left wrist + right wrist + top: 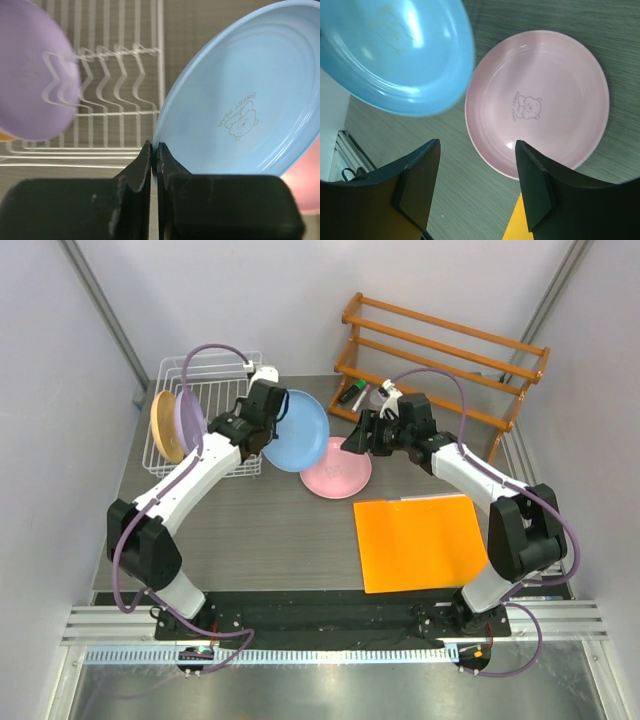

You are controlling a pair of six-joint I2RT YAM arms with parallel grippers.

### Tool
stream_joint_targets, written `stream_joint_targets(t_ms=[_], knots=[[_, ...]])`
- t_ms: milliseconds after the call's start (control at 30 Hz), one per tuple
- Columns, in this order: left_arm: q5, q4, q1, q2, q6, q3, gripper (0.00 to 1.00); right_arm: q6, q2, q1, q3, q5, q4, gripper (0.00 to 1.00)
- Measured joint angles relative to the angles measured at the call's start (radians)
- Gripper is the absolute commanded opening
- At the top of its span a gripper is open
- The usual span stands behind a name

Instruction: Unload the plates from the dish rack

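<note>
"SWEET BEAR" (above a small bear drawing) is printed inside the blue plate, whose rim is clamped by the shut left pincer. A similar bear mark is seen on the pink plate, its lettering too small to read. Four plates are counted. The pink one lies flat on the table just beyond the right pincer, whose fingers are spread apart with nothing held. The lavender plate and the yellow plate are stood upright in the single wire dish rack, left of the left pincer. The raised blue rim overhangs the pink plate's edge. Bare table is left nearer than both pincers, beside one orange sheet.
</note>
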Motion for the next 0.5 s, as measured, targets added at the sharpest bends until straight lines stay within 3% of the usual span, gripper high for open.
stream_joint_targets(t_ms=[233,500], knots=[[0.232,0.045,-0.003,-0.004,-0.083,-0.081,0.00,0.034,0.007,0.003,-0.009,-0.036,0.105,0.68],[0.357,0.097,-0.003,-0.028,-0.143,-0.144,0.00,0.051,0.072,0.003,-0.014,-0.031,0.127,0.66]])
